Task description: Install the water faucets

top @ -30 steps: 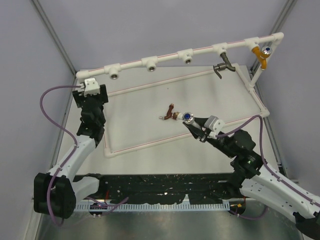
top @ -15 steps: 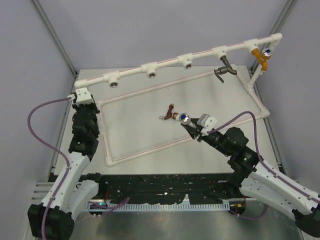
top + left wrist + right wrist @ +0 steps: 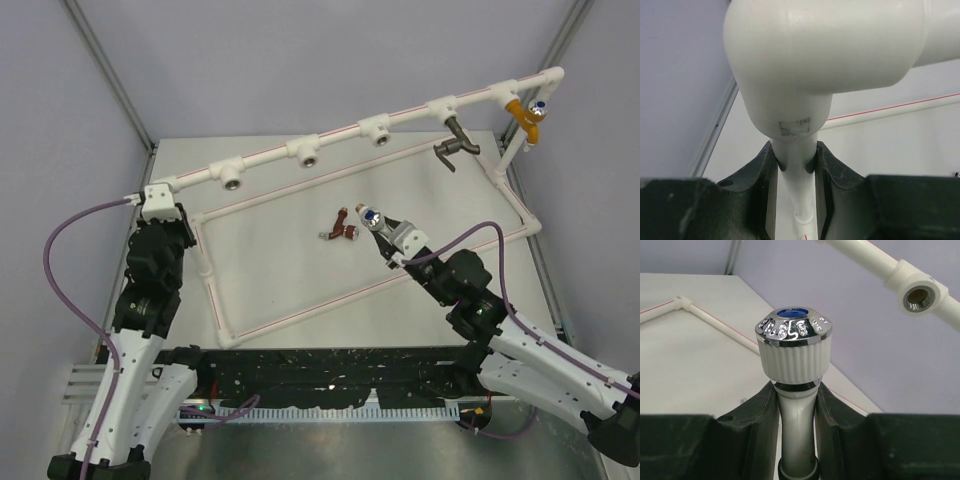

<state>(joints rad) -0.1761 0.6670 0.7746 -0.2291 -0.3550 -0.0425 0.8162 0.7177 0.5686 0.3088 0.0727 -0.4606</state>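
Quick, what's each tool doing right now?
Left tool: closed on the pipe, just below its elbow.
Right tool: closed on the white faucet, under its knob.

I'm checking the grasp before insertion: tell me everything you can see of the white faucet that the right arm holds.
The white faucet looks plastic: a ribbed white knob topped by a shiny chrome ring with embossed marks and a blue centre. Beneath it a dark ring and slim white stem pass between the jaws of the right gripper, which clamp the stem from both sides. The knob points up. Its lower end is hidden.
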